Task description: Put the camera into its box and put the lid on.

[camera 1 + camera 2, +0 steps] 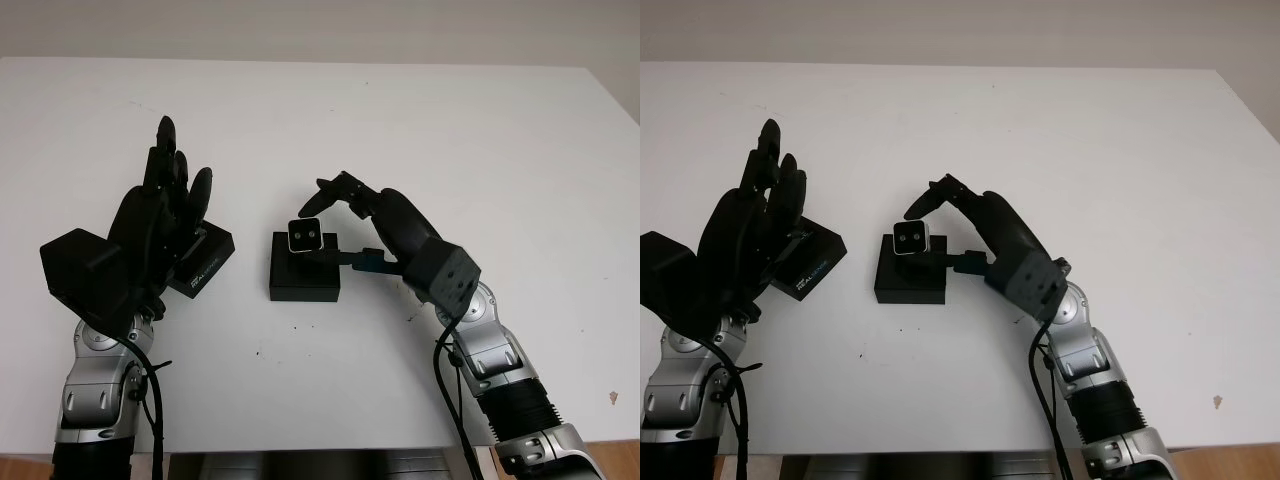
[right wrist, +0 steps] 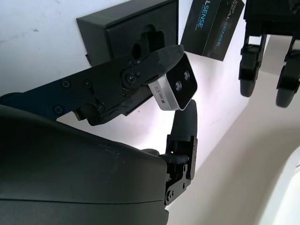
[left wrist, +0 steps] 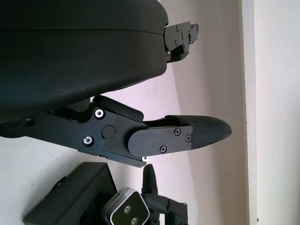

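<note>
- Worktop (image 1: 480, 130): white, taking up most of the head views.
- Box (image 1: 305, 280): black, open, at the centre of the head views, flat on the worktop; a shaped recess shows inside it in the right wrist view.
- Camera (image 1: 305, 236): small, silver-edged with a dark face and two lenses (face turned toward the head camera); at the centre of the frame, over the far edge of the box, held up above the recess.
- Right hand (image 1: 345, 205): comes in from the lower right, fingers clamped on the camera; in the right wrist view one finger lies across its top and another presses from beneath.
- Lid (image 1: 203, 262): black, printed with pale lettering, on the worktop left of centre, just beside the box but apart from it, tilted askew.
- Left hand (image 1: 160, 215): at the left of the frame, raised over the lid and partly covering it, holding nothing, fingers extended.
</note>
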Controlling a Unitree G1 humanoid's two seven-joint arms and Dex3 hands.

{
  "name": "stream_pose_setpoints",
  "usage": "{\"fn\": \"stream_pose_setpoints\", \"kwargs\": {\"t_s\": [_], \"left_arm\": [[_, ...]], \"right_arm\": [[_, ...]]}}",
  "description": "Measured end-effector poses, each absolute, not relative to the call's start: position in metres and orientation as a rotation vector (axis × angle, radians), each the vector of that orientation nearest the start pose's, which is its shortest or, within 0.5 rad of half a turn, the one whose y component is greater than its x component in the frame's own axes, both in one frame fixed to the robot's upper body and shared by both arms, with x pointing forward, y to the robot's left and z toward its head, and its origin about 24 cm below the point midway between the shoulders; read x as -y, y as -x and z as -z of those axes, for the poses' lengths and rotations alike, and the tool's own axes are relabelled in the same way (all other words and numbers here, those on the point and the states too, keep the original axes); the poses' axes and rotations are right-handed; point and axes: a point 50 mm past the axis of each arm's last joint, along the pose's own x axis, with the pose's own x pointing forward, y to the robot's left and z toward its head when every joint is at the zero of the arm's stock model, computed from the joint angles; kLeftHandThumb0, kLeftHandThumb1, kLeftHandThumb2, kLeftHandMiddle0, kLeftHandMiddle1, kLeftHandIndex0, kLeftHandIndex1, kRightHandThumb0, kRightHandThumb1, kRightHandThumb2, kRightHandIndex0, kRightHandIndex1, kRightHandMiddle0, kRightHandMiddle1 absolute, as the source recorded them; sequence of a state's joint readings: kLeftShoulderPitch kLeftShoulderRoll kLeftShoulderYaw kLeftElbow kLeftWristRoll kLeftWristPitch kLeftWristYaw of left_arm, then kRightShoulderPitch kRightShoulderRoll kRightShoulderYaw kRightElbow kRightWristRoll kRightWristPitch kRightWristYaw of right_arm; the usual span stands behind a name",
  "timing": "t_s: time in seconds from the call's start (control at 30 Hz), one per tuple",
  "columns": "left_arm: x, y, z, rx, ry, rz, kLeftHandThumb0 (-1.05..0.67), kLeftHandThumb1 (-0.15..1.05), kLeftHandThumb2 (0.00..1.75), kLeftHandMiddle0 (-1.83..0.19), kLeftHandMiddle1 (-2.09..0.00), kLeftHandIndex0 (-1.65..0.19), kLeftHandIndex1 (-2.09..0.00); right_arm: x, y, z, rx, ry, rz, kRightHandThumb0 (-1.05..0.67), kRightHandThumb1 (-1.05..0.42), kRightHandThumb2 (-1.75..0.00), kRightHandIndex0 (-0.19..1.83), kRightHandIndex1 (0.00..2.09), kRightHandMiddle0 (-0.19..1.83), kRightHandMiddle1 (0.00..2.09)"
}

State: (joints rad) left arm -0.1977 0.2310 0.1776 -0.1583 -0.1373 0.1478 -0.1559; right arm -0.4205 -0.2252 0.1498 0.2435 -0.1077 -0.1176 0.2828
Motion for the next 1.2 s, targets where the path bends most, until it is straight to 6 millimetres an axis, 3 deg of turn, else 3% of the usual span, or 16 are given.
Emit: {"fn": "stream_pose_setpoints", "kwargs": {"t_s": [0.67, 1.2], "left_arm": [[-0.207, -0.282, -0.128, 0.218, -0.1, 0.051, -0.72, 1.05, 0.48, 0.19, 0.0, 0.19, 0.0], [-0.208, -0.282, -0.126, 0.213, -0.103, 0.048, -0.71, 1.05, 0.48, 0.19, 0.0, 0.19, 0.0]], "right_arm": [[0.117, -0.317, -0.089, 0.019, 0.211, -0.428, -0.43, -0.96, -0.06, 0.24, 0.12, 0.31, 1.6], [0.107, -0.31, -0.087, -0.029, 0.133, -0.459, -0.42, -0.98, -0.06, 0.24, 0.09, 0.26, 1.64]]}}
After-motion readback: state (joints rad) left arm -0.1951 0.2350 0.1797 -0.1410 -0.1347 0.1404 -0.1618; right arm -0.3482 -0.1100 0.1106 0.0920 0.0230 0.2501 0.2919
